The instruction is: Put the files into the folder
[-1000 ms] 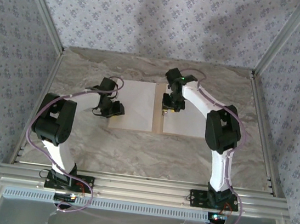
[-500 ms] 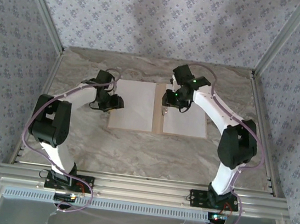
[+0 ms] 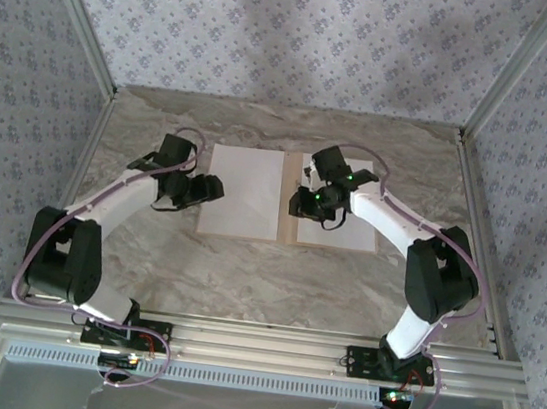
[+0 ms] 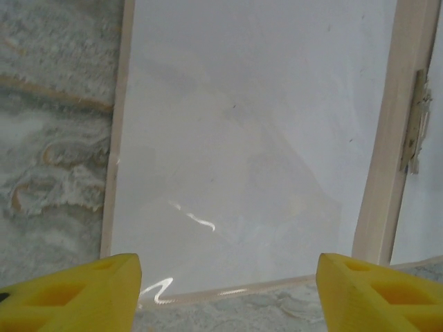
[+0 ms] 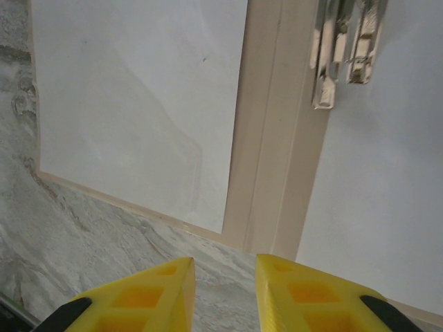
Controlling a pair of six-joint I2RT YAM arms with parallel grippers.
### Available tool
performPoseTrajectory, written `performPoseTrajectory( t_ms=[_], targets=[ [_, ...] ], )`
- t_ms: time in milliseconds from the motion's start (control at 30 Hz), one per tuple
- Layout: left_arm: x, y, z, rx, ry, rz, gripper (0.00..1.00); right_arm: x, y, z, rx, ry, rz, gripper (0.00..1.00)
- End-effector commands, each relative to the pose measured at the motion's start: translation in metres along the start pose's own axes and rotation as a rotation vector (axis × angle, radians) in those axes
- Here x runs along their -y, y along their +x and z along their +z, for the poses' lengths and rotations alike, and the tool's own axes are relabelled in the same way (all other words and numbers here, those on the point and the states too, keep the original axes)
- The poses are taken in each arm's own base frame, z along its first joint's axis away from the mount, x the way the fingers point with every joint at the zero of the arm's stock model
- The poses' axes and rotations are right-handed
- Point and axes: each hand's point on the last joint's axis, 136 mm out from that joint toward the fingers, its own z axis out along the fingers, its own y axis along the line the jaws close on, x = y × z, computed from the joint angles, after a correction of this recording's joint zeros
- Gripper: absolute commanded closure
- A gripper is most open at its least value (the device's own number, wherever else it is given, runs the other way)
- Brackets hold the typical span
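Ahead of the left gripper (image 4: 228,294): one of the files, a white sheet (image 4: 256,138), flat on one cover of the open folder (image 4: 116,138). Tan cover shows as a thin border along the sheet's left side and along the edge nearest the fingertips (image 4: 76,287). Jaws wide apart, nothing between them, so released. Spine (image 4: 381,159) runs ahead-right of the right finger, with the metal clip (image 4: 417,124) just past it. Marble table (image 4: 48,159) is ahead-left.

Right gripper (image 5: 225,294): jaws parted only narrowly and empty, gripping nothing. Spine runs straight ahead, a touch right of the gap. Clip is further ahead and to the right, lying on the second sheet (image 5: 387,173), which covers the other cover right of the spine. First sheet is ahead-left. Tips are over bare table, just short of the folder's nearest edge; they don't touch the table.

Top view: both sheets lie inside the open folder, covers flat, left gripper at its left side, right gripper by the spine.
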Motion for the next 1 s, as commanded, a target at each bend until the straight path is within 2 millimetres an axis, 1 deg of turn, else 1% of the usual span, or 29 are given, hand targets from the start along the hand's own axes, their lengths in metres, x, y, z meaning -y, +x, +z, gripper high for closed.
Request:
performPoseTrajectory(
  t_ms=[0, 100, 233, 400, 600, 667, 767, 967],
  targets=[
    [-0.006, 0.000, -0.008, 0.049, -0.003, -0.021, 0.28, -0.016, -0.002, 0.003, 0.037, -0.052, 0.009, 0.70],
    [-0.013, 0.007, -0.009, 0.055, -0.005, -0.038, 0.24, -0.018, 0.001, 0.012, 0.030, -0.045, 0.001, 0.70],
    [-0.025, 0.015, -0.007, 0.059, -0.008, -0.067, 0.20, -0.019, 0.004, 0.022, 0.021, -0.031, -0.005, 0.70],
    [-0.032, 0.023, -0.003, 0.050, 0.011, -0.094, 0.17, -0.018, 0.004, 0.033, 0.011, -0.017, -0.003, 0.71],
    [-0.037, 0.033, 0.006, 0.023, 0.029, -0.124, 0.16, -0.014, 0.006, 0.047, -0.011, 0.000, -0.001, 0.71],
    [-0.036, 0.035, 0.009, 0.016, 0.050, -0.137, 0.16, -0.013, 0.007, 0.051, -0.019, 0.005, 0.002, 0.71],
    [-0.036, 0.041, 0.015, -0.001, 0.068, -0.152, 0.20, -0.012, 0.009, 0.058, -0.030, 0.011, 0.003, 0.72],
    [-0.040, 0.046, 0.022, -0.020, 0.067, -0.161, 0.36, -0.006, 0.013, 0.066, -0.045, 0.033, 0.005, 0.73]
  ],
)
